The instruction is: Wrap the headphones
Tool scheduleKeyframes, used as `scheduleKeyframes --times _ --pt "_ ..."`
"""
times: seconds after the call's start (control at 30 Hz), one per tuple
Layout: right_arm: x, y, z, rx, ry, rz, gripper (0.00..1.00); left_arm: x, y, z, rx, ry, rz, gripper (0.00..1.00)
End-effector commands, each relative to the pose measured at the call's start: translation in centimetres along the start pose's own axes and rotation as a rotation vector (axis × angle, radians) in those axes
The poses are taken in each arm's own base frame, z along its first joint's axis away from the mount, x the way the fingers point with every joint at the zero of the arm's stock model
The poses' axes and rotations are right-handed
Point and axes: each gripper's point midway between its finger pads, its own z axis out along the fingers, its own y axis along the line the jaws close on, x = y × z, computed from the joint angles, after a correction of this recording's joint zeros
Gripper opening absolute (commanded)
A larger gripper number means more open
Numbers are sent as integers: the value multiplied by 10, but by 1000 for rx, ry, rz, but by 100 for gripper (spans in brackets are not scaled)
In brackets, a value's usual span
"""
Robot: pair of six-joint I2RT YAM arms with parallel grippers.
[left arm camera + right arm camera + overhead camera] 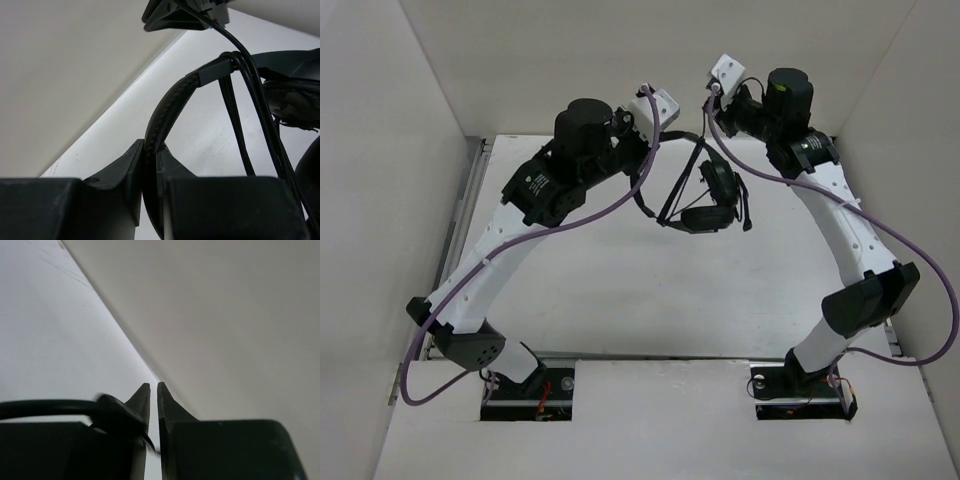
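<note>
One pair of headphones (705, 195) hangs above the far middle of the bench (620, 290), between two arms. Its two earcups, one (721, 180) above the other (701, 217) in the top view, dangle below the headband (167, 107).

The left fingers (150, 147) are pressed onto the padded headband, pinching it edge-on, with the band arching up and away from them to the right. The thin black cable (240, 120) crosses over the band near its top in several strands, perhaps four; they overlap too much to count surely.

The right fingers (153, 386) stand nearly together with only a thin slit between the tips. A thicker piece of the cable (112, 412) lies against the outer side of one finger, and a thin strand runs toward the slit. Whether it is pinched there I cannot tell.

Two purple robot cables are visible, one (610, 205) looping along the left arm and one (930, 345) along the right.

Three white walls enclose the bench: back (620, 60), left (380, 200) and right (920, 130). The headphones hang near the back wall, well apart from both side walls. A broad stretch of bare bench lies between them and the arm bases.
</note>
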Motion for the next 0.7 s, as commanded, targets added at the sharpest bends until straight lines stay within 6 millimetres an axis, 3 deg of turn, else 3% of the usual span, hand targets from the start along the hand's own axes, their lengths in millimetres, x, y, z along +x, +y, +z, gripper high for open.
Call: scheduleKeyframes --times 0.0,0.23,0.33,0.67 --pt "-28 25 -4 -175 -137 189 17 -54 -16 -24 102 -149 -80 0" --pt "-48 110 -23 -591 -254 481 18 -88 -6 -34 115 -228 -149 0" --pt "-59 135 -32 -717 -297 581 19 -95 0 -38 104 -247 -171 0" --pt "-85 165 -64 -936 -405 821 16 -102 43 -45 -23 -295 -204 0"
